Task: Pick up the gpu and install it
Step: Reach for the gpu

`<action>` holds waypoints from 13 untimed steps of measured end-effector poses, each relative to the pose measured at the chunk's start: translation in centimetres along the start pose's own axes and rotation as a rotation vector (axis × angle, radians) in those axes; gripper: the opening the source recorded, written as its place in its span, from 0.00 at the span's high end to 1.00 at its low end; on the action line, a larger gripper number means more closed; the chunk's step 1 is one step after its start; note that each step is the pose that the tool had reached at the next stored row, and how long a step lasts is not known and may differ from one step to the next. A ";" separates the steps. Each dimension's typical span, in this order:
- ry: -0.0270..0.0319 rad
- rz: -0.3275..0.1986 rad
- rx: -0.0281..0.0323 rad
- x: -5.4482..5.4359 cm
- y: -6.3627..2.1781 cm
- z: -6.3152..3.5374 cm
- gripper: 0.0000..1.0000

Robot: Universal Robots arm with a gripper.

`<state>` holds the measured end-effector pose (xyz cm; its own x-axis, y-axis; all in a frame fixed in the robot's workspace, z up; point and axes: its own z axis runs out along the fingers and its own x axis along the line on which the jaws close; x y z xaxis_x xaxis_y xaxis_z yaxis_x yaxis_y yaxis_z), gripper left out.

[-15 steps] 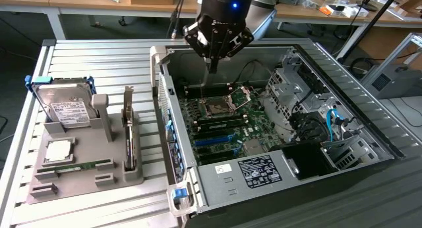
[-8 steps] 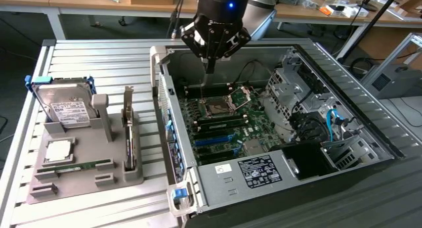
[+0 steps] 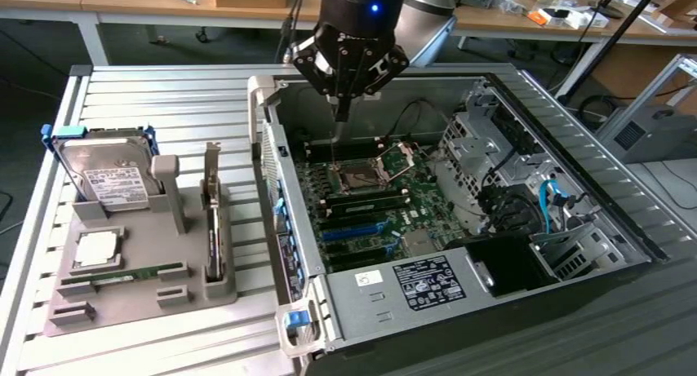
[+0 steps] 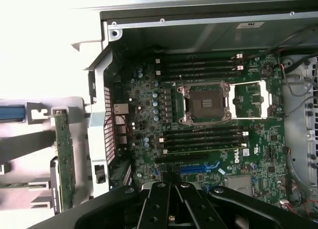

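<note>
Pincer (image 3: 341, 115): closed, empty, nothing btwn the fingers. Hangs over the far part of the open black-and-silver PC case (image 3: 264, 148), above the green motherboard (image 3: 419, 209), close to the bare silver CPU socket (image 3: 357, 179).

Thin dark flat gpu (image 3: 214, 221) w/ silver bracket at its far end: stands on edge in a slot of the grey plastic holder tray (image 3: 120, 311) on the white slatted desk (image 3: 163, 90). That's to the exterior view's left of the case, well apart from my pincer. Same tray holds the silver hard drive w/ white label (image 3: 109, 180) and the slim green memory stick (image 3: 136, 274).

Status: pick not done, install not done. Blue expansion slots (image 3: 351, 232) on the board look vacant. Judgement: task at its start; grasp, carry and seating all left.
</note>
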<state>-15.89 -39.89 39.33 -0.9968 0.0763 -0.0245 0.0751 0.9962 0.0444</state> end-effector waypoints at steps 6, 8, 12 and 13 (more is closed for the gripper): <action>0.0000 0.000 0.0000 0.4 -0.03 -0.01 0.89; 0.0000 0.000 0.0000 0.6 -0.04 -0.02 0.89; 0.0000 0.000 0.0000 0.9 -0.06 -0.02 0.89; 0.0000 0.000 0.0000 0.9 -0.07 -0.03 0.89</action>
<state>-16.82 -39.89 39.33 -0.9968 0.0762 -0.0245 0.0751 0.9962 0.0444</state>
